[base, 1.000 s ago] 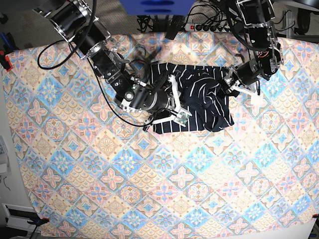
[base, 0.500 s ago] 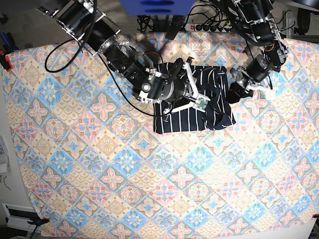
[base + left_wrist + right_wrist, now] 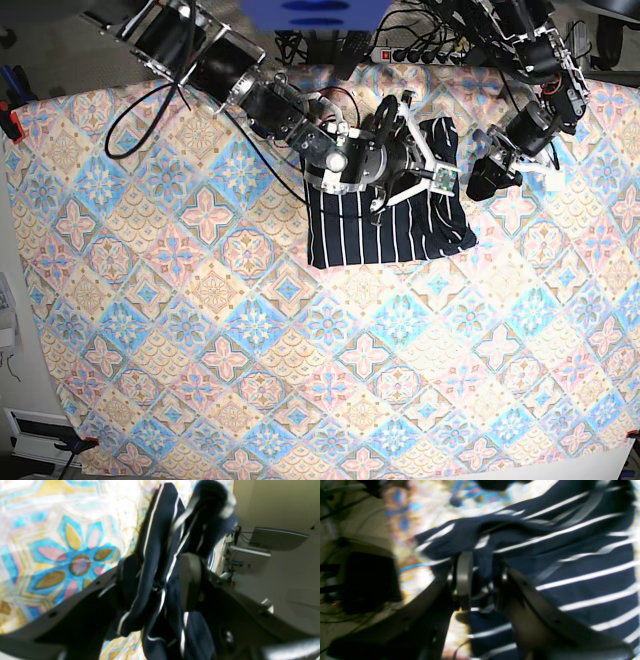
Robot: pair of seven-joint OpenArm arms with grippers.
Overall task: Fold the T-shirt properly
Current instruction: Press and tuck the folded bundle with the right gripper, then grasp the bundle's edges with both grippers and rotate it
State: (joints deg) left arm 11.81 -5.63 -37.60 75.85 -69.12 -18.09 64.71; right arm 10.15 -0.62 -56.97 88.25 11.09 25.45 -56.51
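Observation:
The dark navy T-shirt [image 3: 380, 235] with thin white stripes lies bunched at the upper middle of the table. My right gripper [image 3: 428, 150] is over the shirt's upper right part. In the right wrist view it [image 3: 482, 580] is slightly open and empty above the T-shirt [image 3: 570, 562]. My left gripper [image 3: 480, 182] is just off the shirt's right edge. In the left wrist view it [image 3: 160, 580] is part open and empty, with the T-shirt [image 3: 160, 530] lying on the tablecloth.
A pastel patterned tablecloth [image 3: 300, 350] covers the whole table. Cables and a power strip [image 3: 420, 52] lie past the far edge. A red clamp [image 3: 10, 120] holds the cloth at the left edge.
My right arm has swept to the right across the shirt. My left gripper has moved right and slightly up. The shirt's left part now lies flatter.

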